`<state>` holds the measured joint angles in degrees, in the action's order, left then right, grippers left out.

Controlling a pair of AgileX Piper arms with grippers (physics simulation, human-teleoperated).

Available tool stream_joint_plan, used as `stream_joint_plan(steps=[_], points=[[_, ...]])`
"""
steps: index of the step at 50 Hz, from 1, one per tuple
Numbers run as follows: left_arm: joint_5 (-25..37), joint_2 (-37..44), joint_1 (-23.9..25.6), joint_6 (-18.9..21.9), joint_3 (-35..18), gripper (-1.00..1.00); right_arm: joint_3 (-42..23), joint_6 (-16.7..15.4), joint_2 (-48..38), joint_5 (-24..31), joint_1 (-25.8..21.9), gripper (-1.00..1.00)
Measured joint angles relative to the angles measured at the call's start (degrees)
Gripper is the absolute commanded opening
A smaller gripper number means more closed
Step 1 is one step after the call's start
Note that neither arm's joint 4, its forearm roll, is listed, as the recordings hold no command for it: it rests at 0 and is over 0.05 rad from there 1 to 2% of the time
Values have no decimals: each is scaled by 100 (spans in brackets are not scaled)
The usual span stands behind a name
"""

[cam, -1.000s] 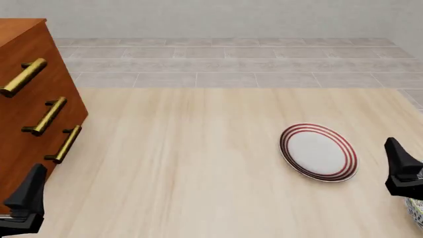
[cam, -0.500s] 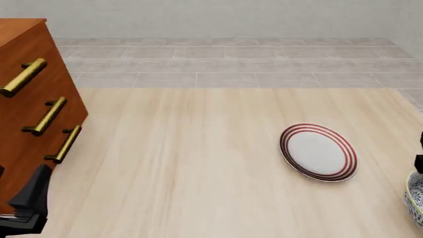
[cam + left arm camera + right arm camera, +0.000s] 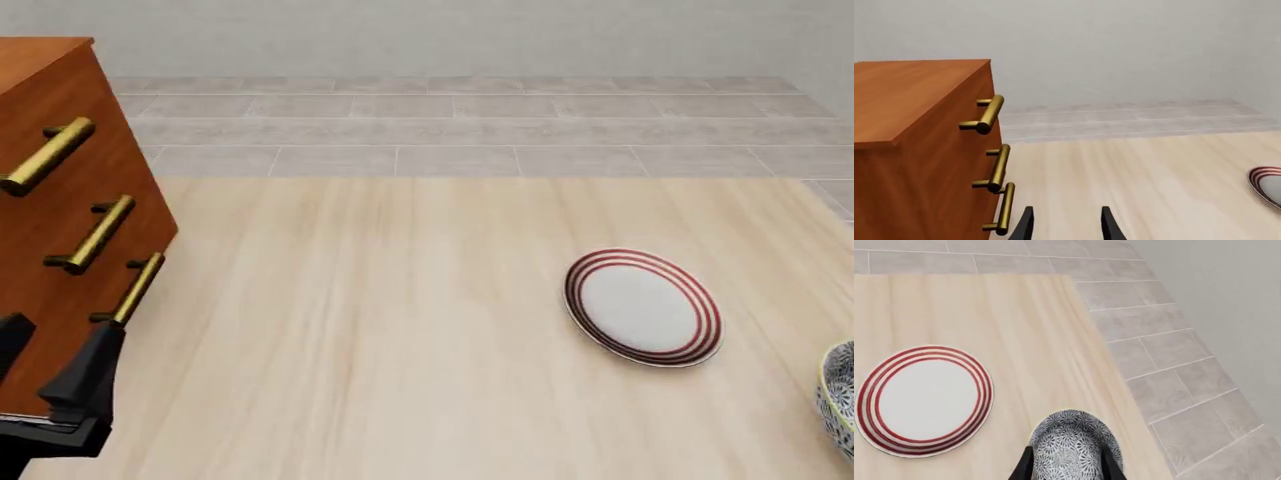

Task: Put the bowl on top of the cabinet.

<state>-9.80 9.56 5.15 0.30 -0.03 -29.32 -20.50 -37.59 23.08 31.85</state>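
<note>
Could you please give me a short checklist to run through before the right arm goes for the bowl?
1. Bowl upright on the table, near its right edge: ok.
2. Right gripper lined up over the bowl, fingers apart either side of its middle: ok.
3. Bowl gripped: not ok; the wrist view shows the open fingers above it, with no contact visible.
4. Plate apart from the bowl: ok, there is a gap of bare table between them.
5. Cabinet top free for the bowl: ok for the part in view; the rest is out of frame.
6. Left gripper out of the way: ok, it sits open beside the cabinet front.
</note>
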Motion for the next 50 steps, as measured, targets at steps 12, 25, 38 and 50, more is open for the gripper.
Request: stream_joint_plan(steps=[12, 25, 38, 50], points=[[-313, 363, 101, -28, 1, 100, -210, -498, -365, -22, 565, 100], [-617, 721, 165, -50, 2, 100, -437, -861, -665, -102, 1005, 100], [-720, 854, 207, -43, 2, 100, -248, -1077, -1227, -507, 1297, 100], [-693, 836, 225, -20, 2, 100, -80, -1183, -1890, -986, 1494, 100]])
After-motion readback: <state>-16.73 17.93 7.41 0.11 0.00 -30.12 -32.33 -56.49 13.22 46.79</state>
